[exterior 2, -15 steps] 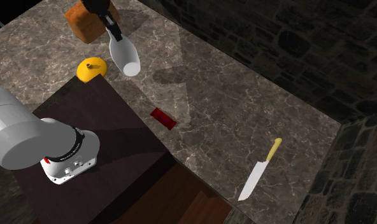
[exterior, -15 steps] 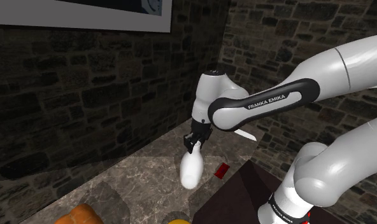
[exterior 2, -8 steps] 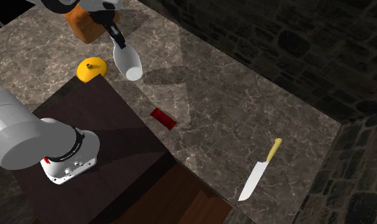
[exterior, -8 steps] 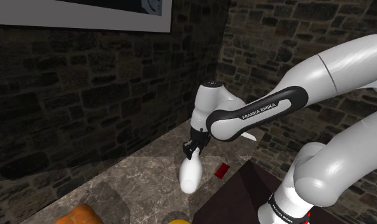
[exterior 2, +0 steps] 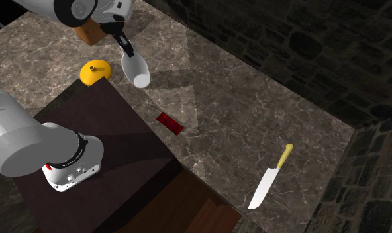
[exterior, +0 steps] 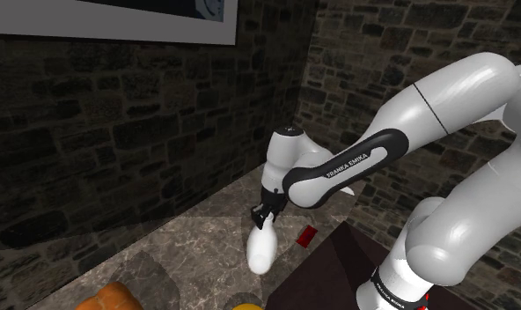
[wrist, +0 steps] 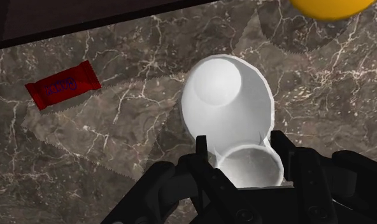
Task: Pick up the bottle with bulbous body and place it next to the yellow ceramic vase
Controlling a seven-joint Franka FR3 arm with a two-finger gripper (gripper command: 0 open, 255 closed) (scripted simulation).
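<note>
gripper [wrist: 242,141]: the black fingers [wrist: 203,145] were pinched on the neck of the bottle, one on each side, and touched it; in the shoulder view the gripper [exterior: 266,217] pointed down from the white arm [exterior: 443,88].
bottle [wrist: 228,108]: white, with a narrow neck and a rounded body; it hung from the claw over the counter, slightly tilted, with its wide bottom end away from the hand.
bottle's place: in the second exterior view the bottle [exterior 2: 136,67] was just beside the yellow vase [exterior 2: 95,71], on that view's right of it and apart from it; whether its bottom touched the counter could not be told.
yellow vase: it stood on the marbled counter [exterior 2: 254,112] by the corner of the dark stand [exterior 2: 122,152].
red packet [exterior 2: 169,123]: it lay flat on the counter, farther from the yellow vase than the bottle, toward the second exterior view's lower right.
knife [exterior 2: 271,177]: pale handle, light blade, well apart from the yellow vase at the counter's far end.
orange-brown block [exterior 2: 89,34]: near the yellow vase, partly hidden behind the arm.
</note>
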